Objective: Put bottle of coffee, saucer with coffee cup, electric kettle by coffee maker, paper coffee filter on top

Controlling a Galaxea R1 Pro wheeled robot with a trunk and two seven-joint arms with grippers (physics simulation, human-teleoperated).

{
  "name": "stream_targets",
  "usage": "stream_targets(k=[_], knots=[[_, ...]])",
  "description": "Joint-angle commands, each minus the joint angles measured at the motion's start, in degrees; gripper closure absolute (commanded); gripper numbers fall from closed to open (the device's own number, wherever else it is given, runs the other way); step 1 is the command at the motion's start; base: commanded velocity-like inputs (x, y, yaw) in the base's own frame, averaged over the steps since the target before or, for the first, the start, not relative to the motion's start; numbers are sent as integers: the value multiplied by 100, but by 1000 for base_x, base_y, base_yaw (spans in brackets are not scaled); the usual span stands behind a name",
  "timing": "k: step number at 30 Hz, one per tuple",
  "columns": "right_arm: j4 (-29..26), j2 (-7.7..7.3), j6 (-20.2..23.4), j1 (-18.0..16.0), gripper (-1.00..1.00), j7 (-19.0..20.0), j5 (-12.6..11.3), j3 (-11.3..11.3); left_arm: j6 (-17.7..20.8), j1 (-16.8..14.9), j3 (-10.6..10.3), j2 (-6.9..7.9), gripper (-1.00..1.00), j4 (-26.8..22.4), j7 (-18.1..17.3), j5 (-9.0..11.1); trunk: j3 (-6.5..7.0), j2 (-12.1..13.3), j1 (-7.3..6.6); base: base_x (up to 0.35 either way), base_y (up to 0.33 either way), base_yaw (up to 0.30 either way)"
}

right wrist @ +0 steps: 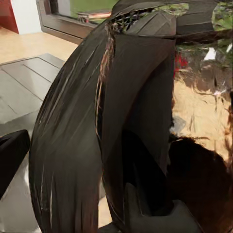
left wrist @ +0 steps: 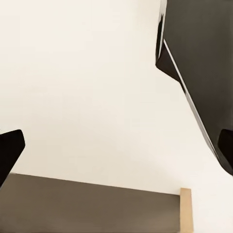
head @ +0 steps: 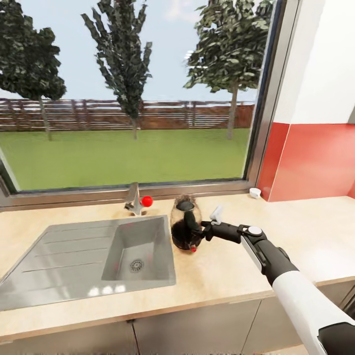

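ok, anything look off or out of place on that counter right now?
Nothing spilled or damaged. The electric kettle stands upright on the countertop right beside the sink, with the right hand at its handle. A small white object sits alone by the window corner; too small to identify.

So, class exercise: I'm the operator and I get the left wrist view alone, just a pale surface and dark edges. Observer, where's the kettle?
Observer: The kettle stands on the countertop, just right of the sink, under the window.
Operator: Is an arm on it?
Observer: Yes, the right gripper is at its black handle; the right wrist view shows that handle very close up, though I cannot tell whether the gripper is shut.
Operator: Anything else on the counter?
Observer: A small white object sits by the red wall, too small to identify.
Operator: And the tap?
Observer: The tap stands behind the sink, with a red knob.
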Motion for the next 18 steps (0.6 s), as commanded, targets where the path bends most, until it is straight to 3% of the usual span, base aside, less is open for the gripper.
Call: stream_targets(k=[1,10,18], knots=[[-8,-6,38,-7,100,3,-86,17,-30,-4,50,-2,-100,12,26,-59,-9,-12,2,-191,284,0],[-5,-6,38,-7,100,3,-86,17,-30,-4,53,-4,-100,12,18,-53,-24,-12,2,-188,272,200],[2,-6,34,-7,100,3,-86,17,-30,2,53,-6,-100,12,29,-56,-24,-12,2,-33,38,278]])
